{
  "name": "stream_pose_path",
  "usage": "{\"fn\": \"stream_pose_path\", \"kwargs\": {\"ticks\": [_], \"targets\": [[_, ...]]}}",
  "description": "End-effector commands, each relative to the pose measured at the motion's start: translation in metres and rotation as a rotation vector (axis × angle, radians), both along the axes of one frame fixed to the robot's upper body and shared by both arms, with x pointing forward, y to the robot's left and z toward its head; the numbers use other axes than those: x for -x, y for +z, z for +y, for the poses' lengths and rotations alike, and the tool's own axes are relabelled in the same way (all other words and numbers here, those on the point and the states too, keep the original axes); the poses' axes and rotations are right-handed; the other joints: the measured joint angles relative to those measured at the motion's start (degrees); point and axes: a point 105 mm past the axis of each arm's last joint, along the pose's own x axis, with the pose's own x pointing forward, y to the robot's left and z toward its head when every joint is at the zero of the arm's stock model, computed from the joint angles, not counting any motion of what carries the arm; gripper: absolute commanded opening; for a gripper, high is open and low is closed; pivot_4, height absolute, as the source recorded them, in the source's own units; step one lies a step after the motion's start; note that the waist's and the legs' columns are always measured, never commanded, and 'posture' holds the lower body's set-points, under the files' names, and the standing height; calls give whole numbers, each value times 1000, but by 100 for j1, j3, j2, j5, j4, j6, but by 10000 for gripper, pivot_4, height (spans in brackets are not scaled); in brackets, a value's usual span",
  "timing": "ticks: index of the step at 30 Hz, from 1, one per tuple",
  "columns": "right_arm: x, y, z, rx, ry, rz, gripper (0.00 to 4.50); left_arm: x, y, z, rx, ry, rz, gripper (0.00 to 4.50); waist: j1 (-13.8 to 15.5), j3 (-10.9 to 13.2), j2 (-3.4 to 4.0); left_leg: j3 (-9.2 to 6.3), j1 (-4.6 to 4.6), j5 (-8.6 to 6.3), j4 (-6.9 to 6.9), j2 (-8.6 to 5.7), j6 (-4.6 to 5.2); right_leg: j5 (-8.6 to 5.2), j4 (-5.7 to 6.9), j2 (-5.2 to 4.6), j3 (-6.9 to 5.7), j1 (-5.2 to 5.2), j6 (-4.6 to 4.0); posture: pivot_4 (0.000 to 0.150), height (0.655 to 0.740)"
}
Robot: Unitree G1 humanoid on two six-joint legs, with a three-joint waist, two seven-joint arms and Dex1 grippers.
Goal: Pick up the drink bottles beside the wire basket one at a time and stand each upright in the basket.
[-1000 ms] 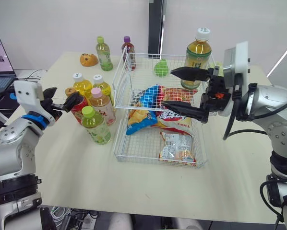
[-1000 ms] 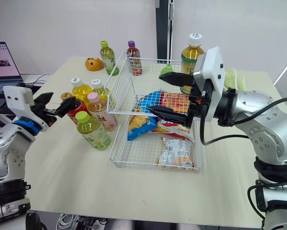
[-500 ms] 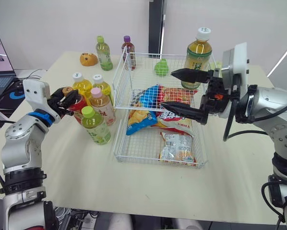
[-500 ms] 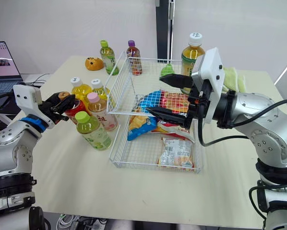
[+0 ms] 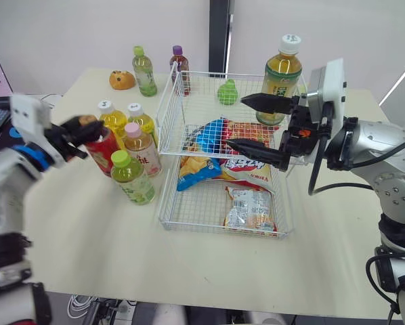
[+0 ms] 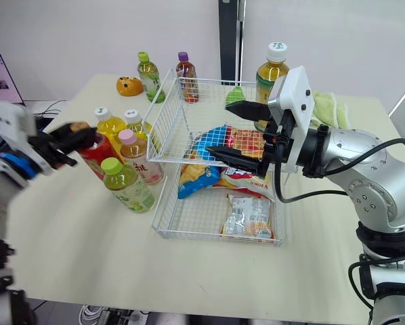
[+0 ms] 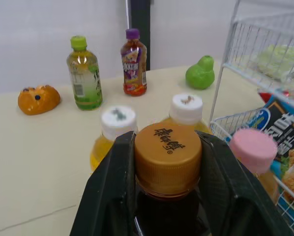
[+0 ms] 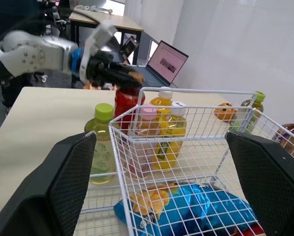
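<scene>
Our left gripper (image 5: 86,127), open a second ago, now clamps the brown cap (image 7: 167,150) of the red bottle (image 5: 102,145), which stands among the other bottles (image 5: 132,177) beside the wire basket (image 5: 167,116). Our right gripper (image 5: 236,122) stays spread wide above the basket.

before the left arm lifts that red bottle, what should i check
1. Grip: left tool is shut on the red bottle, one finger on each side of its cap: ok.
2. Bottle off the table: cannot tell.
3. Room around it: the pink-capped bottle and green-capped bottle stand close beside it: not ok, probably best to lift straight up.
4. Path over the wire basket: the right tool hangs open above its middle: not ok.
5. Landing spot: snack bags cover much of the floor, but there is bare wire at the near left corner: ok.
</scene>
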Motion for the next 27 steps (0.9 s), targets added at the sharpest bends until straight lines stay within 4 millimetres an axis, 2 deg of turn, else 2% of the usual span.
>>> {"fn": "stream_pose_path", "kwargs": {"ticks": [1, 4, 7, 10, 13, 17, 19, 24, 27], "targets": [[3, 13, 1, -22, 19, -66, 45000, 38, 82, -21, -47, -166, -167, 13408, 15, 0, 0, 0, -5, 0, 0, -1, 0, 0, -4, 0, 0, -3, 0, 1500, 7400], [-1, 17, 0, -39, 8, -80, 45000, 57, 127, -42, -78, -306, -221, 13408, 44, 4, -4, -5, -28, 0, 7, -6, 0, -1, -8, -1, -4, -16, 2, 1500, 7400], [-5, 18, 0, -45, -5, -91, 45000, 61, 154, -60, -59, -419, -268, 13408, 73, 7, 1, -3, -26, -1, 9, -17, 1, -6, -5, -5, 4, -13, 10, 1500, 7400], [-7, 19, -1, -48, -20, -100, 45000, 59, 168, -79, -66, -520, -276, 13408, 88, 11, 8, -8, -20, 0, 16, -18, 2, -8, 8, -2, 4, -12, 14, 1500, 7400], [-5, 18, -8, -51, -71, -110, 45000, 52, 177, -121, -69, -720, -258, 13408, 129, 12, 8, -14, -23, 1, 27, -15, 3, -8, 17, 1, 0, -12, 13, 1500, 7400], [0, 17, -15, -56, -134, -115, 45000, 36, 177, -153, -75, -859, -233, 13408, 154, 16, 15, -15, -45, -3, 57, -14, 7, -8, 15, 0, 3, -16, 14, 1500, 7400], [4, 15, -20, -56, -176, -118, 45000, 20, 169, -172, -83, -911, -204, 13408, 130, 23, 26, -9, -47, -4, 61, -13, 8, -8, 15, 0, 7, -20, 14, 1500, 7400], [15, 12, -31, -54, -271, -123, 45000, -16, 151, -207, -66, -941, -157, 13408, 113, 42, 56, -9, -47, -4, 75, -10, 8, -8, 37, 2, 8, -25, 14, 1500, 7400], [20, 12, -34, -54, -310, -125, 45000, -29, 141, -222, -64, -944, -146, 13408, 62, 43, 57, -7, -50, -4, 80, -12, 8, -9, 46, 2, 14, -31, 14, 1500, 7400]]}}
